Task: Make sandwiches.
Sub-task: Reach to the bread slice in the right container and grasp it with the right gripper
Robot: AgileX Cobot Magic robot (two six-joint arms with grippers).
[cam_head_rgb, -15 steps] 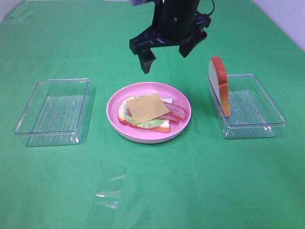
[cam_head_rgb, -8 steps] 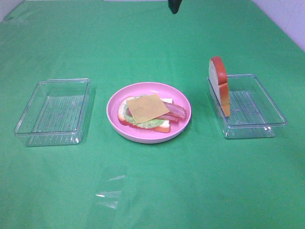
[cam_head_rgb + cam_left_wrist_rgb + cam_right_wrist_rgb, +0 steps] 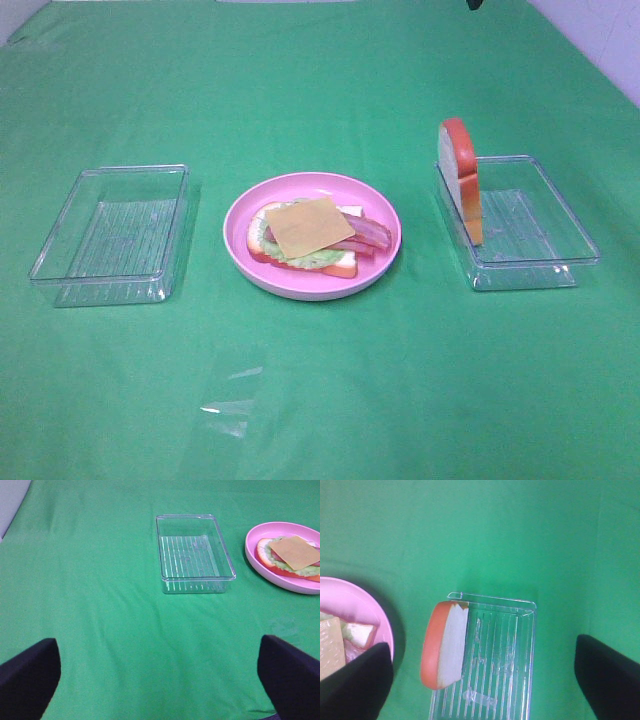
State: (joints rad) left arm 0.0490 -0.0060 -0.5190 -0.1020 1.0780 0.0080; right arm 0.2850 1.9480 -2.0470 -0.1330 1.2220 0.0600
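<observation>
1. I see the pink plate mid-table on the green cloth. The stack on it, bottom to top: bread slice, lettuce, bacon strips, cheese square. The cheese sits slightly rotated relative to the bread, and the bacon pokes out from under it toward the right tray.
2. The second bread slice is upright on its edge in the right tray, leaning against the tray wall nearest the plate. In the right wrist view its white face and orange crust are clear, and it is not touching the plate.
3. The left tray is on the other side of the plate, well apart from it, with only its ribbed floor visible. The left wrist view shows the same tray beside the plate rim.
4. Left gripper: both fingertips are at the frame corners, spread wide and released, with nothing between them. It hangs over bare cloth short of the left tray.
5. Right gripper: its fingers are likewise wide apart and released, holding nothing. It is above the right tray with the standing slice between the finger lines, and there is no contact.
6. In the overhead view I only get a dark sliver at the top edge; I can't tell which arm it is.
</observation>
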